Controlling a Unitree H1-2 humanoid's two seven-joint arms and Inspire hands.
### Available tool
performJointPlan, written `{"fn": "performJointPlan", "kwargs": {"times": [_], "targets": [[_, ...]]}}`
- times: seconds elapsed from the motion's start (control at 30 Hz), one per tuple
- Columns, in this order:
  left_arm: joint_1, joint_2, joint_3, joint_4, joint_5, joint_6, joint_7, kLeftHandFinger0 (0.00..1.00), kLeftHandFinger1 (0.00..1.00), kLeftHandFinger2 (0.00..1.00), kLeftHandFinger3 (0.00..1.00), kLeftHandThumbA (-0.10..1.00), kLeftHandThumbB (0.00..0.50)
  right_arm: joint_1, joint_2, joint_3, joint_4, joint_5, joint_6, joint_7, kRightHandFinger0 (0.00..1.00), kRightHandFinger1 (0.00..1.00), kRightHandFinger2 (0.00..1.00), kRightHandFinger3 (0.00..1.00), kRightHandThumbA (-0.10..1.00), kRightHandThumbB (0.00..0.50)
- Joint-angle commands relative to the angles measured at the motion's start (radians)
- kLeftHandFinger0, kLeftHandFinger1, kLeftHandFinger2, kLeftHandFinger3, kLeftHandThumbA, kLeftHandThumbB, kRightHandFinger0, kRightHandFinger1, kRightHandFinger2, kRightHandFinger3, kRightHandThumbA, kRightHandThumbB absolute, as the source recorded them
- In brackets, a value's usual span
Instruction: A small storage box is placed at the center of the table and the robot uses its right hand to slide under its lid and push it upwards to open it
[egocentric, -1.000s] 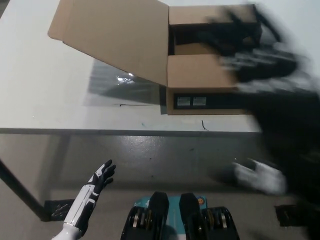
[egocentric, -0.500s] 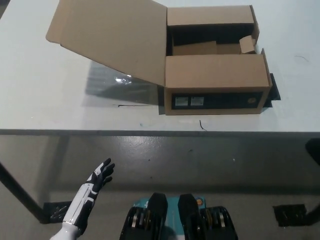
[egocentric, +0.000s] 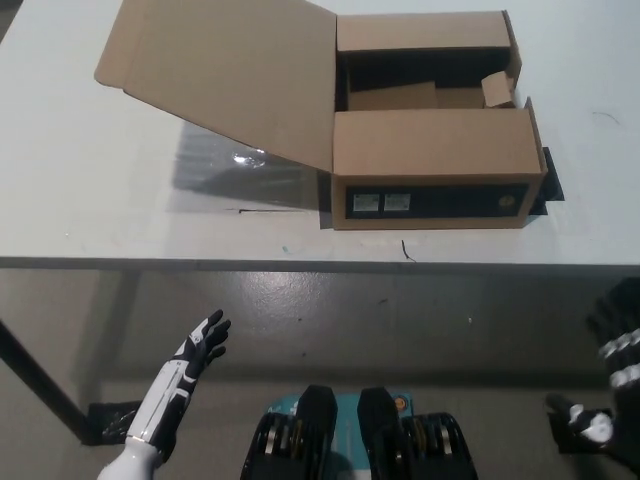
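Nearest, the white left hand (egocentric: 203, 343) rests low at the left below the table edge, fingers spread, holding nothing. The black right hand (egocentric: 612, 385) sits at the lower right, cut off by the frame; its grip cannot be told. Farther off, on the white table (egocentric: 90, 200), the brown cardboard storage box (egocentric: 432, 150) lies right of centre, long axis left to right, its lid (egocentric: 225, 75) flung open toward the left, its interior dark.

I can read no text. The box (egocentric: 430, 160) before me carries two small pale labels (egocentric: 383, 203) and a round mark (egocentric: 508, 201) on its dark front face, all too small to make out.
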Motion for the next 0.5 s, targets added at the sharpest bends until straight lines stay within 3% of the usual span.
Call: {"fn": "performJointPlan", "kwargs": {"times": [0.0,0.17,0.27,0.47], "targets": [[-0.024,0.008,0.003,-0.005,-0.017,-0.038,-0.011,1.0,1.0,1.0,1.0,1.0,0.352,-0.032,0.019,0.005,0.099,-0.067,-0.102,0.015,1.0,1.0,1.0,1.0,1.0,0.258],[-0.028,0.008,0.006,0.006,-0.017,-0.047,-0.008,1.0,1.0,1.0,1.0,1.0,0.349,-0.053,0.025,0.014,0.186,-0.086,-0.102,0.023,1.0,1.0,1.0,1.0,1.0,0.261],[-0.031,0.009,0.006,0.009,-0.009,-0.049,-0.004,1.0,1.0,1.0,1.0,1.0,0.343,-0.047,0.03,0.022,0.188,-0.073,-0.1,0.032,1.0,1.0,1.0,1.0,1.0,0.214],[-0.037,0.009,0.008,0.02,-0.014,-0.05,-0.006,1.0,1.0,1.0,1.0,1.0,0.347,-0.04,0.025,0.032,0.188,-0.099,-0.101,0.028,1.0,1.0,1.0,1.0,1.0,0.22]]}}
